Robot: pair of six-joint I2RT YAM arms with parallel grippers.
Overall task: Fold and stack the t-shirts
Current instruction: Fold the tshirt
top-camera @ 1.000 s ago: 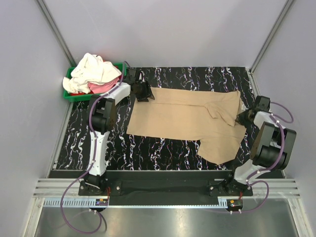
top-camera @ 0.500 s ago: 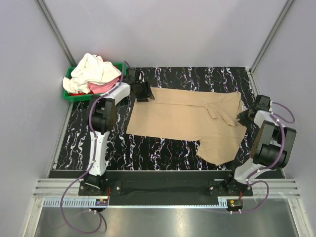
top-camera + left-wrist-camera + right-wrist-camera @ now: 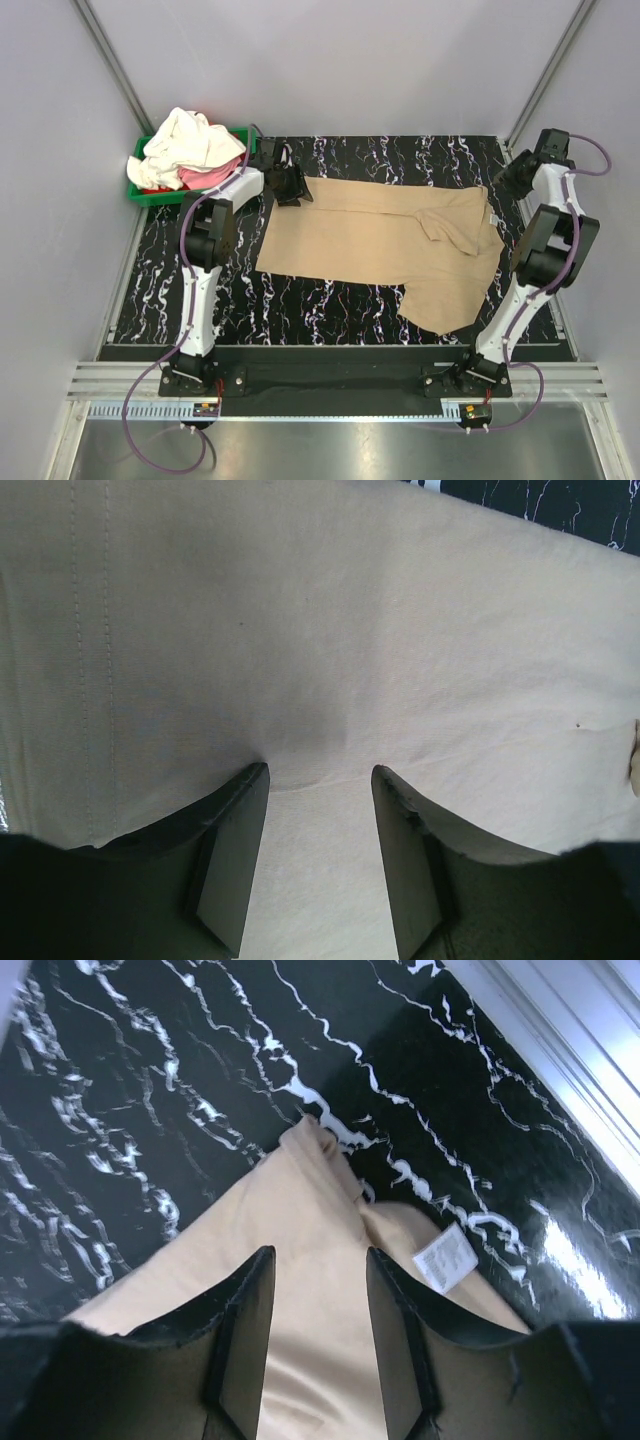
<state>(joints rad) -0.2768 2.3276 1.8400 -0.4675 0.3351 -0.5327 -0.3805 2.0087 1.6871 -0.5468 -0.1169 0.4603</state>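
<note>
The tan shirt (image 3: 385, 245) lies across the marbled table (image 3: 330, 305) with one side and its sleeve folded in, while the cream shirt (image 3: 190, 140) and pink shirt (image 3: 205, 177) are heaped in the green bin (image 3: 140, 193). My left claw (image 3: 318, 770) sits low over its hem end with the fingers apart. My right claw (image 3: 318, 1252) hangs parted and empty above the collar end. The shirt looks light and limp, likely to slide and wrinkle, so I would pinch stitched edges or corners, both claws together.

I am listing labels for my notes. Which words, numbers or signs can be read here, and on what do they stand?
Small white tag on the tan t-shirt, right wrist view: faint print, too blurred to read.
Nothing else in any view bears writing.
</note>
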